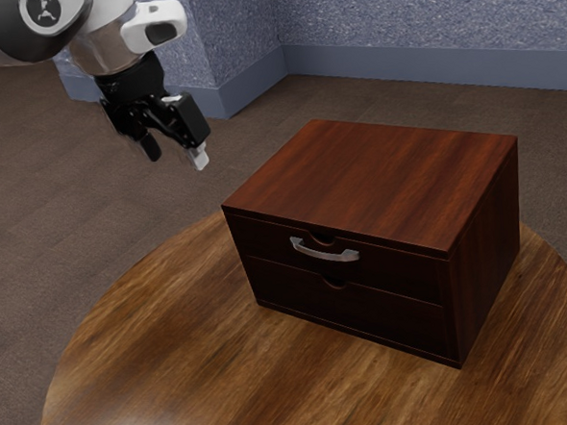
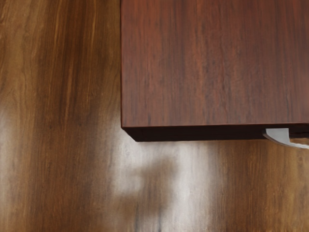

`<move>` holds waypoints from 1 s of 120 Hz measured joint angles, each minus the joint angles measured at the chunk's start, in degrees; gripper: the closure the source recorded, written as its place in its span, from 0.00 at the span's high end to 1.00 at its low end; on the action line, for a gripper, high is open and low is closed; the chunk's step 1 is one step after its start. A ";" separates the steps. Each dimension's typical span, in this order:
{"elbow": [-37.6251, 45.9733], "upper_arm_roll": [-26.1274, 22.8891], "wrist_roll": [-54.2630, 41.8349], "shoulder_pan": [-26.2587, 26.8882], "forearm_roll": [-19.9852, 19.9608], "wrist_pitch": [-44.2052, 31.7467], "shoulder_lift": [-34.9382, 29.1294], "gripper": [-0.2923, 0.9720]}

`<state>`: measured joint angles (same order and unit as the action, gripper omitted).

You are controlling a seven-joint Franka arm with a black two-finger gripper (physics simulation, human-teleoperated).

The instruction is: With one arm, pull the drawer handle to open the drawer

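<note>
One handle [image 1: 324,251] runs level across the drawer [image 1: 395,265]; our gripper [image 1: 176,154], spread and empty, hangs well above that handle.

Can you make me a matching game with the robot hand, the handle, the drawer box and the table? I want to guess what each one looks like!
1 gripper
2 handle
3 drawer box
4 table

A round, light brown
B silver, curved
C dark red-brown, on the table
D black, up in the air, open

Pairs: 1-D, 2-B, 3-C, 4-A
</note>
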<state>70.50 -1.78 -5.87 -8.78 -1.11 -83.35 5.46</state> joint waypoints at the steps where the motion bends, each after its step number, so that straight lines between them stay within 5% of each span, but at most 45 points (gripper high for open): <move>1: 0.03 -0.01 -0.01 0.36 0.00 -0.01 0.14 0.75; 21: 1.29 0.06 -0.20 2.36 0.02 0.27 0.90 0.75; 48: 1.86 0.76 7.83 0.47 -5.65 1.65 0.80 0.75; 81: 1.33 -6.15 45.82 4.33 -7.32 4.66 0.28 0.75; 120: 5.41 -3.50 78.22 3.04 -1.76 -0.59 0.11 0.74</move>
<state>75.92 -5.27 72.35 -5.74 -2.88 -83.93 5.57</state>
